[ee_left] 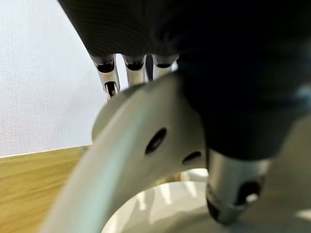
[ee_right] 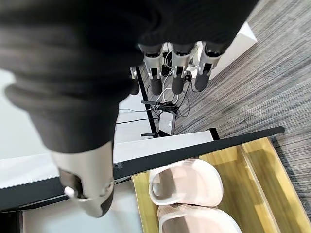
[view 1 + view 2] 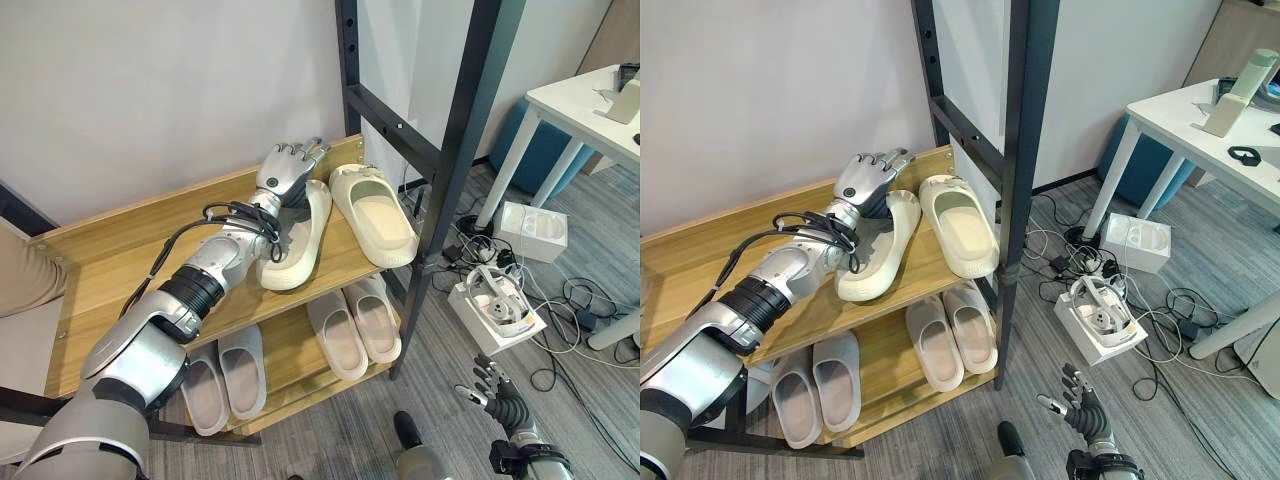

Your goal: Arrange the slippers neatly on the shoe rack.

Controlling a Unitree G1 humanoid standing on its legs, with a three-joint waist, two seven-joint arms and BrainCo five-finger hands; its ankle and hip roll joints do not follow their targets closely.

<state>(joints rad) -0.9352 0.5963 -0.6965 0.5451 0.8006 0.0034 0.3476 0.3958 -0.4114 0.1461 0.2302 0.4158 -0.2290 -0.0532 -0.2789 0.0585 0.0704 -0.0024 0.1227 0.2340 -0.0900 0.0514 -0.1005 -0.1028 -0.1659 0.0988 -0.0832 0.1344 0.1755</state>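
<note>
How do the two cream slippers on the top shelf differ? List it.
The left cream slipper is tipped against the left hand, whose fingers are spread at its toe strap; the right cream slipper lies free. The left cream slipper angles away from the right one at the heel. Both are cream and on the top shelf.

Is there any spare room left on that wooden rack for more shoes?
Yes: the upper shelf lies bare from its left end to the left hand, open at one cream slipper beside its mate. The lower shelf has a gap between a grey pair and a pinkish pair.
</note>
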